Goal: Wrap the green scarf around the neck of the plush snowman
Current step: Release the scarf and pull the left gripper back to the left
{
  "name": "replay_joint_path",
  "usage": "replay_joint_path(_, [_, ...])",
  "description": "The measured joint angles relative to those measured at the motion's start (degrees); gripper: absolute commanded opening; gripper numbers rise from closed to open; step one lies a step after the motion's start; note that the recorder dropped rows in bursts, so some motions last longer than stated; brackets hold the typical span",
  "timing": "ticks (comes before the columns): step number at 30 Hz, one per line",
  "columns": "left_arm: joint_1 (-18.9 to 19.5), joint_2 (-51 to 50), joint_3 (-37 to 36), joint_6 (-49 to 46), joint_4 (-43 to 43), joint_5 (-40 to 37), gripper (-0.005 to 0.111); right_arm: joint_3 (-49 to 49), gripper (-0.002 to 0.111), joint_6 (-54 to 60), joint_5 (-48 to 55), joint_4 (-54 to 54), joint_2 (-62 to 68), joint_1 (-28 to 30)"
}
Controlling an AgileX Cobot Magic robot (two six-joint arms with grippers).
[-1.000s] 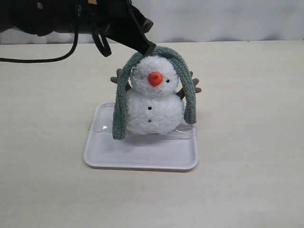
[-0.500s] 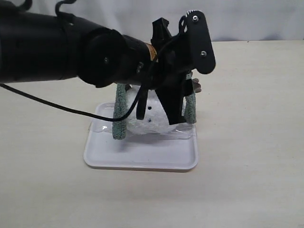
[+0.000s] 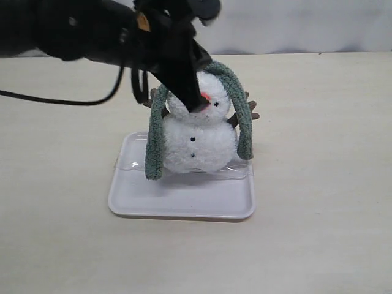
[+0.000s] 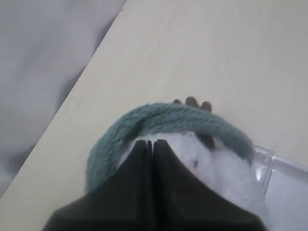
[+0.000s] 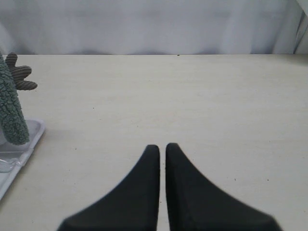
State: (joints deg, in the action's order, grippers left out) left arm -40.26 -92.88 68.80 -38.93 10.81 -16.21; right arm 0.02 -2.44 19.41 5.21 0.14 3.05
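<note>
Soft, even light falls over the pale table (image 3: pixel 324 202), leaving only faint shadows beneath the white tray (image 3: pixel 184 208). In the exterior view the left gripper (image 3: pixel 196 103) is a dark, smeared blur. The right gripper (image 5: pixel 162 147) looms soft-edged and underexposed near its lens, while the table behind stays sharp.

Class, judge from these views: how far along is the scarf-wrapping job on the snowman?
Done: the green scarf lies draped over the plush snowman, across its head, both ends hanging. In hand: the left pincer, shut, sits at the face; the right pincer hangs apart. Left: bringing the scarf down around the neck.
</note>
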Motion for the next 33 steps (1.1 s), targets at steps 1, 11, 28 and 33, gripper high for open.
replay_joint_path(1, [1.1, 0.8, -0.1, 0.7, 0.0, -0.9, 0.000, 0.0, 0.004, 0.0, 0.0, 0.0, 0.0, 0.0])
replay_joint_path(11, [13.1, 13.5, -14.2, 14.3, 0.0, 10.4, 0.000, 0.0, 0.004, 0.0, 0.0, 0.0, 0.0, 0.0])
replay_joint_path(28, [18.9, 14.5, -19.2, 10.1, -3.0, 4.3, 0.000, 0.0, 0.004, 0.0, -22.0, 12.9, 0.0, 0.0])
replay_joint_path(33, [16.0, 11.9, -19.2, 4.2, -1.9, 5.0, 0.000, 0.0, 0.004, -9.6, -38.7, 8.6, 0.0, 0.0])
